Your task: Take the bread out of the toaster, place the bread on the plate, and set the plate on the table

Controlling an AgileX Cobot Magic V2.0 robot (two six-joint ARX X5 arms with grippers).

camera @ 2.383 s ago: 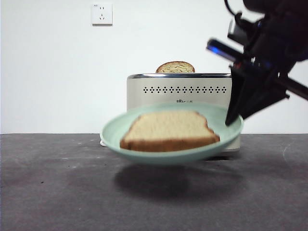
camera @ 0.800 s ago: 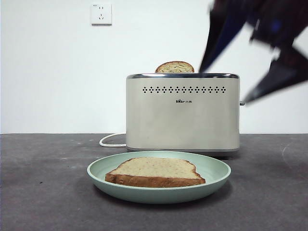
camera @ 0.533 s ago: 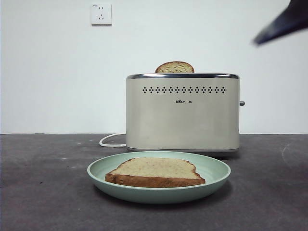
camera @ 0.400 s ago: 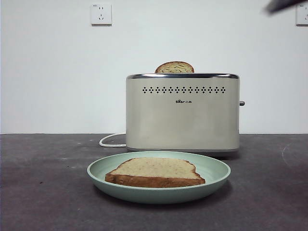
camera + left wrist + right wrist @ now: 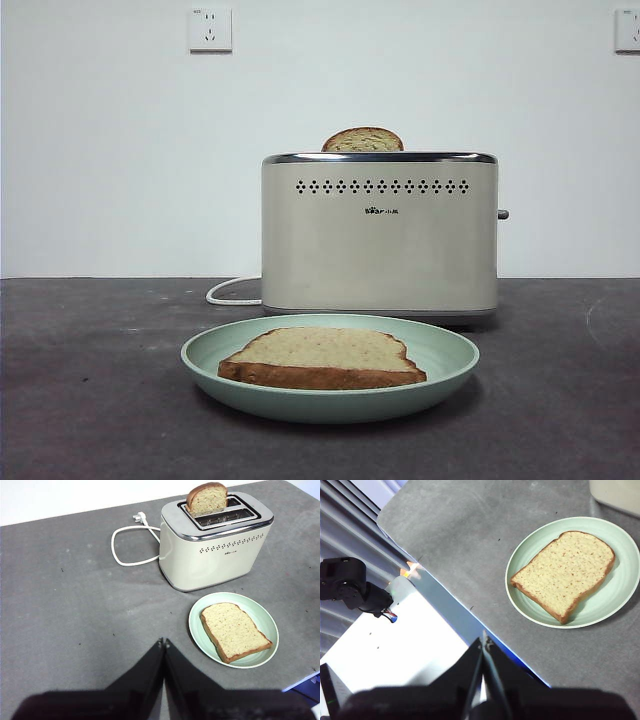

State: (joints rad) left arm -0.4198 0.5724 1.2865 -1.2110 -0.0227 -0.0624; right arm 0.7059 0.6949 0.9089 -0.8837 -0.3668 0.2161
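A slice of bread (image 5: pixel 322 357) lies flat on the mint-green plate (image 5: pixel 445 360), which rests on the table (image 5: pixel 90 400) in front of the toaster (image 5: pixel 380 240). The left wrist view shows the same bread (image 5: pixel 234 630) on the plate (image 5: pixel 262 618) beside the toaster (image 5: pixel 210 550); the right wrist view shows the bread (image 5: pixel 565 572) on the plate (image 5: pixel 615 595). My left gripper (image 5: pixel 163 641) is shut, high above the table and apart from the plate. My right gripper (image 5: pixel 483 638) is shut too, raised over the table's edge. Neither holds anything, and neither appears in the front view.
A second slice (image 5: pixel 363 139) stands up out of the toaster's slot (image 5: pixel 206 498). The toaster's white cord (image 5: pixel 129 545) loops on the table to its left. The table's edge (image 5: pixel 470 611) runs near the plate, with a black camera mount (image 5: pixel 350 585) beyond it.
The plate with the bread has come down from the air onto the table. The gripper that held its right rim let go and rose out of the front view at the top right.
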